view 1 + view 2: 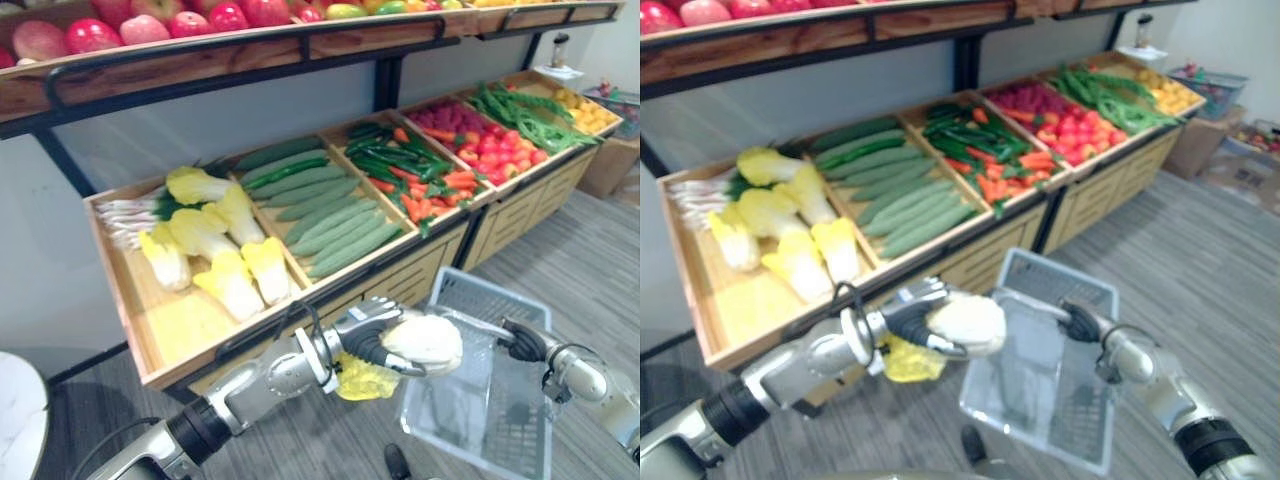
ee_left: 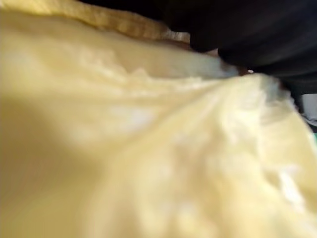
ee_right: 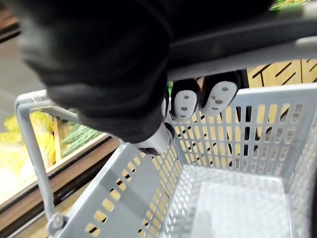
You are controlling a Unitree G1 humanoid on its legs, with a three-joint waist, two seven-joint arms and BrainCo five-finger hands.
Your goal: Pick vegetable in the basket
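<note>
Cabbage [image 1: 428, 343] gripped by curled left hand [image 1: 372, 338] just beside basket [image 1: 487, 296] (yellow leaves [image 1: 365, 382] dangling below); basket handle [image 3: 267, 53] clasped by right hand [image 1: 522, 343].

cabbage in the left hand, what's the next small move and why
Probably carry the cabbage a little further to the robot's right, over the middle of the basket, before lowering it. The left hand is curled round it at about the basket's left rim, the basket's floor is bare, and the right hand grips the handle with the opening facing up.
</note>
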